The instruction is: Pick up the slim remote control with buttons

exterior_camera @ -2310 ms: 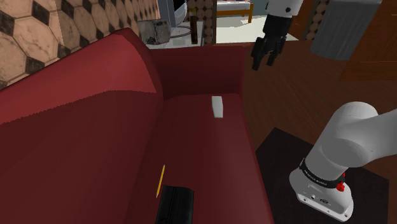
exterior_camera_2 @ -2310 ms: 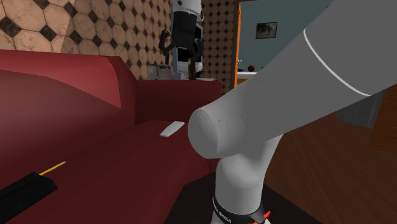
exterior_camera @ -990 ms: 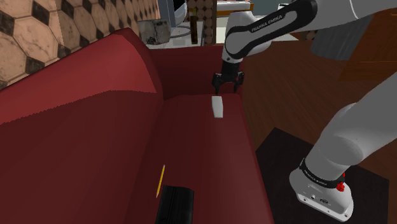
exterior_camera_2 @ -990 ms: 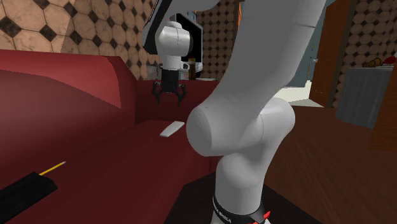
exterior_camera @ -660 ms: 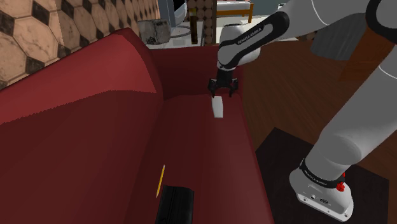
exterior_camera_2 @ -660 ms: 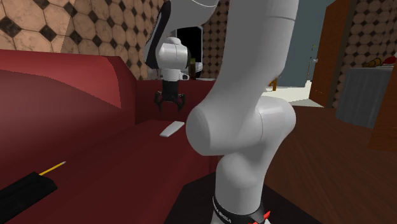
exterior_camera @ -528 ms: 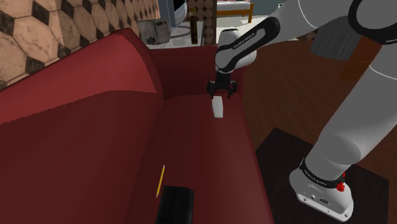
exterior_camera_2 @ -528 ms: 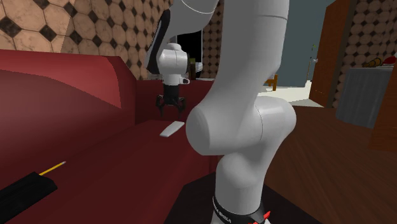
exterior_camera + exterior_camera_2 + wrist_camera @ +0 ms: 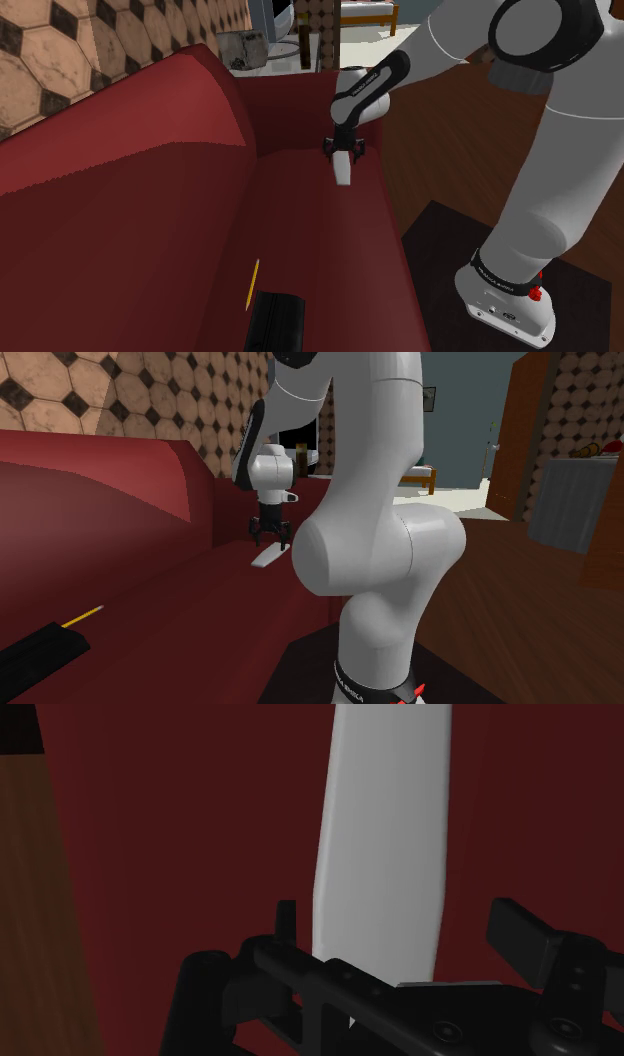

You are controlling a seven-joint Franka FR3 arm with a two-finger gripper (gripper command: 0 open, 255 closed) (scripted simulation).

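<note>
Straddling the far end of the slim remote (image 9: 344, 170), the black gripper (image 9: 342, 150) stands with its jaws apart, one finger along each long side of the plain white slab. Judging from the wrist view, neither finger is touching it. The remote lies flat on the seat of the red sofa (image 9: 150, 220), in the seat's far corner, near the front edge and just short of the far armrest (image 9: 310, 110). The likeliest trouble is the choice of grip point: clamped at one end and not at its middle, the long body could droop or swivel between the pads once it leaves the cushion. A second risk is depth. The remote is thin and flush with the upholstery, so fingertips set too high would close over its rounded edges and squeeze it out, while driving lower would press the hand into the seat. In the wrist view the remote (image 9: 385, 854) sits closer to one finger than the other, so that finger would probably meet it first and nudge it sideways. With the front edge so near, a hard shove might send it onto the wooden floor (image 9: 450, 150). No buttons can be made out on its surface. The yellow pencil (image 9: 252, 283) and the black object (image 9: 272, 322) lie well away at the seat's near end and should not interfere.
</note>
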